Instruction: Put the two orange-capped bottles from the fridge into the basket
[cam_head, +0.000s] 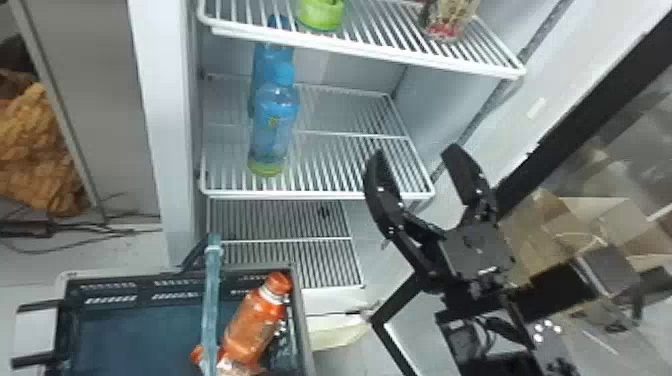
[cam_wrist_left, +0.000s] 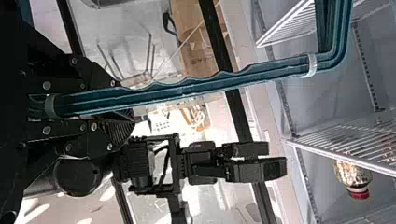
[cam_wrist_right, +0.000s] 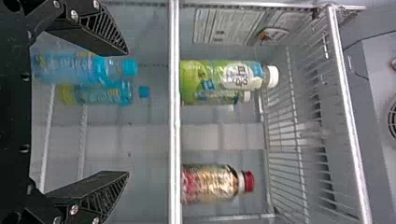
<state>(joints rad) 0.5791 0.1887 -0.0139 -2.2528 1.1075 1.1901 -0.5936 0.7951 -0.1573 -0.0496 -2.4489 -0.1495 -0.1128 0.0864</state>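
Observation:
In the head view an orange-capped bottle leans inside the basket, near its right wall; another bit of orange shows beside its lower end. My right gripper is open and holds nothing, before the fridge's middle shelf and right of the blue bottles. The right wrist view has the right gripper with its two fingers wide apart. In the left wrist view my left gripper is shut on the basket's teal handle.
Two blue bottles stand one behind the other on the fridge's middle shelf. The upper shelf carries green bottles and a red-capped bottle. A lower rack lies behind the basket. The black-edged door stands at the right.

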